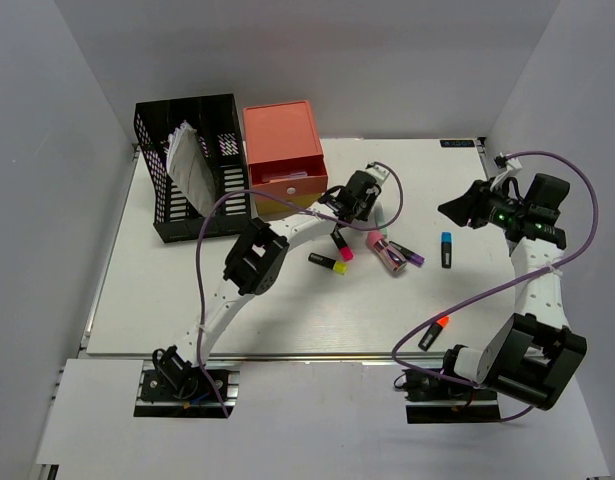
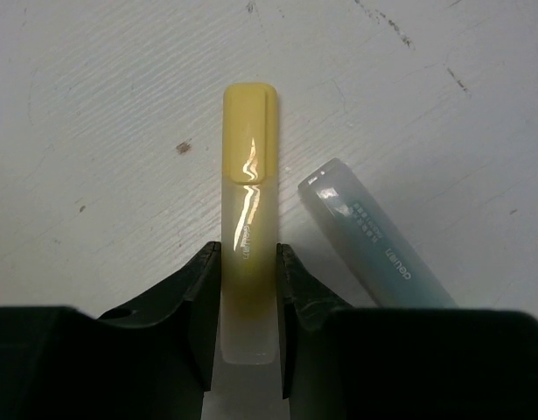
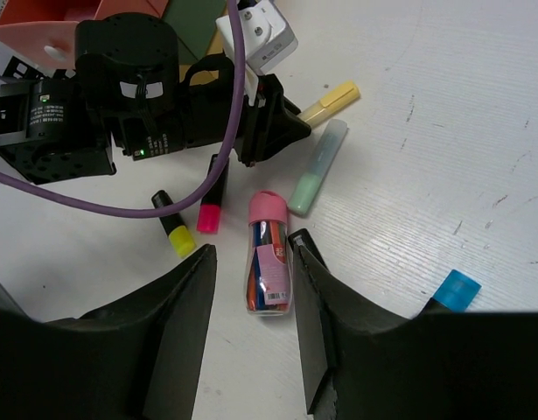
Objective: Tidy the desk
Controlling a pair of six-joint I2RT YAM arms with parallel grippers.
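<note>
Left wrist view: my left pincer (image 2: 248,249) sits low on the surface (image 2: 120,105), its two fingers drawn narrow against either side of a yellow highlighter (image 2: 248,175); the highlighter lies flat and runs away toward 12 o'clock; the white top spreads out beneath and beyond the fingers. A pale green pen (image 2: 365,236) lies just beside the highlighter at 3 o'clock, angled, with a thin gap between them.

From the top camera I see that pincer a little toward 1 o'clock of the surface's middle, just right of a coral drawer unit (image 1: 282,150); a black mesh rack (image 1: 192,165) stands at the 10 o'clock corner.

My right pincer (image 1: 462,210) hangs above the surface at about 3 o'clock, clear of it; its jaws stand partly open with nothing in them. Its wrist camera looks down between the fingers at a clear tube with a pink cap (image 3: 269,262) lying on the white top; a blue-capped marker (image 3: 452,293) lies at 4 o'clock of the tube; a pink-capped marker (image 3: 212,197) and a yellow-capped marker (image 3: 172,229) lie at 10 o'clock of it. An orange-capped marker (image 1: 432,333) rests at the near edge, around 5 o'clock.
</note>
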